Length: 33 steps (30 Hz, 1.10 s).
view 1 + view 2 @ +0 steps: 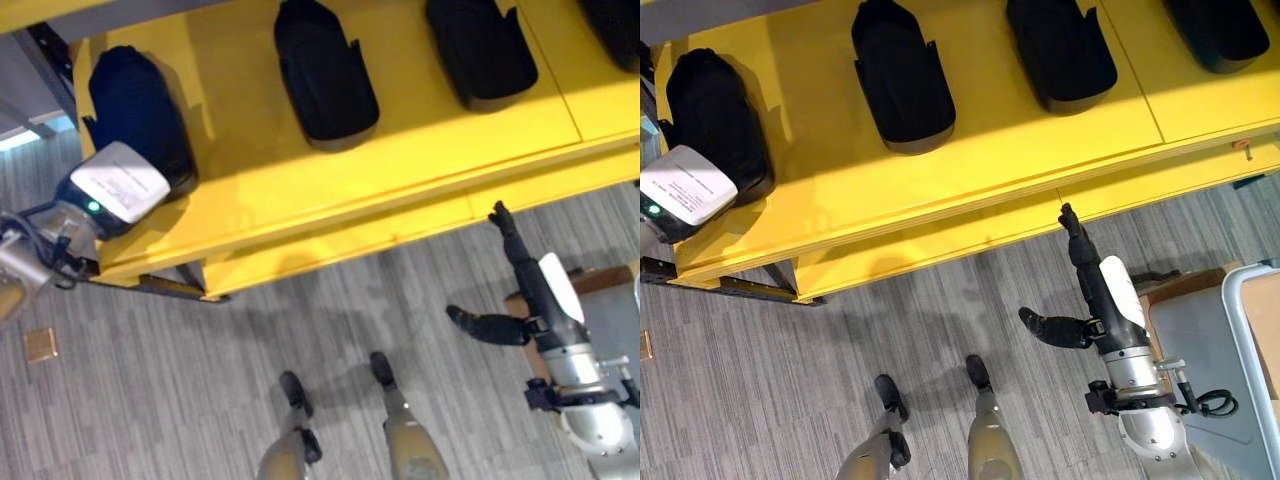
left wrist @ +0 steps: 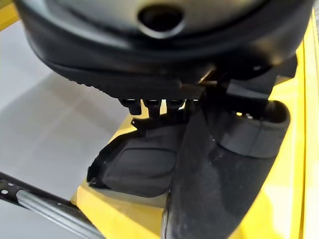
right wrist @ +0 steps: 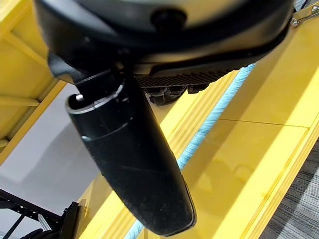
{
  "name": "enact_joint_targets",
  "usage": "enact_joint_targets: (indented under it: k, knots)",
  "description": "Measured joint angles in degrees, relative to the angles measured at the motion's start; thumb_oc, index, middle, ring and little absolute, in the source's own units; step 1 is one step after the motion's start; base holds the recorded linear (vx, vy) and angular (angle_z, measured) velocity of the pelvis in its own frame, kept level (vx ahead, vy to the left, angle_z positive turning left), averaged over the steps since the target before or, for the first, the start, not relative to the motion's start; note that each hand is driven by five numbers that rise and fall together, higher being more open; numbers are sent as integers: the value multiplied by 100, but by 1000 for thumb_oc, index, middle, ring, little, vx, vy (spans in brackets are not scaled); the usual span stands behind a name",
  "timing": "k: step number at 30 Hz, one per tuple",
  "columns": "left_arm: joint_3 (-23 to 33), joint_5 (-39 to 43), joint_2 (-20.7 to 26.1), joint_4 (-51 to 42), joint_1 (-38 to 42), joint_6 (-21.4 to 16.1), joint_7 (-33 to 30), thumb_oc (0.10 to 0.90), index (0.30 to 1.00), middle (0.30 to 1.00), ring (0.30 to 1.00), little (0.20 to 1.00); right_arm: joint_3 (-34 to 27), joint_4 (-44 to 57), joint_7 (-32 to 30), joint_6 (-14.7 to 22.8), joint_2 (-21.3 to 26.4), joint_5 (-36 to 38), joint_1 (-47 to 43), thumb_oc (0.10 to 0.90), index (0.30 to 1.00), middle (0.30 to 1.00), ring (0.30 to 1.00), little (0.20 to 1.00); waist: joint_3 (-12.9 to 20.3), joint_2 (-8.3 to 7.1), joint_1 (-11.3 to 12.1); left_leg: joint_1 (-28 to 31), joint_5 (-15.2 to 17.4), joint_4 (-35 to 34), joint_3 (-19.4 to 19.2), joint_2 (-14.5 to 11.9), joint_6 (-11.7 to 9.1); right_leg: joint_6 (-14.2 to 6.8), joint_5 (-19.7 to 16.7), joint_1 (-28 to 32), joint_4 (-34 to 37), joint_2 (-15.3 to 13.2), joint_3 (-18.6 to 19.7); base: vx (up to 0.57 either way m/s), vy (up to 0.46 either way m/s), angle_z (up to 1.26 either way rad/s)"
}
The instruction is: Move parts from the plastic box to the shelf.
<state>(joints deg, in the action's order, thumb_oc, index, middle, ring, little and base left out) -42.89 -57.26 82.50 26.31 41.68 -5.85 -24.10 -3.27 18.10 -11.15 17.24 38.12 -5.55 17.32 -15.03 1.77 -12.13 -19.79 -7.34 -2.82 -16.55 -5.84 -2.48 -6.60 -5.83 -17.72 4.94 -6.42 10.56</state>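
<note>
**Black parts lining the yellow shelf as robot's left hand is reaching the end one**

The left hand (image 1: 112, 185) is lying against the leftmost black part (image 1: 135, 110) at the left end of the yellow shelf (image 1: 420, 150). In the left wrist view its fingers (image 2: 159, 103) are sitting at the part's edge and its thumb is lying along the dark shell; the fingers are spread open, not curled round it. Along the same shelf a second part (image 1: 325, 70), a third part (image 1: 480, 50) and a fourth part (image 1: 1220, 30) are lying in a row, well apart from one another, each with its long side running front to back.

The right hand (image 1: 1090, 285) is hanging just in front of the shelf's front edge, near the middle, its fingers stretching straight towards the yellow lip and its thumb (image 1: 1055, 328) sticking out sideways, with nothing in its hold. Beside the right arm a grey-and-white box (image 1: 1230, 350) is standing on the striped grey floor (image 1: 200, 380). A small brown square (image 1: 40, 344) is lying on the floor at the left, below the shelf's end.
</note>
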Motion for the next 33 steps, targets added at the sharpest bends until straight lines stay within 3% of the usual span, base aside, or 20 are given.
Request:
enact_joint_targets:
  k: [7, 18, 24, 26, 31, 33]
  knots:
    - [74, 30, 486, -526, 42, -61, -29, 900, 1000, 1000, 1000, 1000, -5, 0, 5, -4, -18, 0, -8, 900, 1000, 1000, 1000, 1000, 1, 2, 11, 11, 0, 44, 14, -13, 0, 5, -4, 41, 0, -3, -8, 0, 0, 0]
    - [330, 52, 487, -720, -6, -65, -41, 900, 1000, 1000, 1000, 1000, -27, -1, 5, -3, -143, -1, 4, 900, 1000, 1000, 1000, 1000, 10, 15, 42, 110, 1, 64, 4, -8, 0, 3, -24, 131, 0, 5, -1, 0, 0, 0]
    - [752, 54, 489, -749, -309, -90, -43, 900, 1000, 1000, 1000, 1000, -78, -1, 6, -4, -186, -1, 11, 900, 1000, 1000, 1000, 1000, 10, 15, 139, 215, 3, 58, -7, -16, -1, 7, -21, 235, 1, 3, 5, 2, -5, 0]
    - [1283, 68, 490, -850, -716, -89, -49, 900, 1000, 1000, 1000, 1000, -171, -1, 6, -1, -198, -3, 4, 900, 1000, 1000, 1000, 1000, 10, 15, 164, 283, 16, 57, -5, -23, -8, 9, -19, 296, 1, 5, 3, 0, 0, 0]
    - [2001, 81, 493, -1103, -1350, -87, -63, 900, 1000, 1000, 1000, 1000, -354, -2, 4, -3, -223, -3, 37, 900, 1000, 1000, 1000, 1000, 16, 16, 288, 309, 18, 63, 10, -14, -10, 8, -19, 334, 2, 13, -8, 0, 0, 0]
    - [2870, 96, 477, -1429, -2258, -88, -76, 900, 1000, 1000, 1000, 1000, -433, -2, 6, -3, -292, -4, 68, 900, 1000, 1000, 1000, 1000, 20, 12, 327, 310, 18, 64, 26, -9, -10, 8, -19, 345, 2, 11, -18, 0, 0, 0]
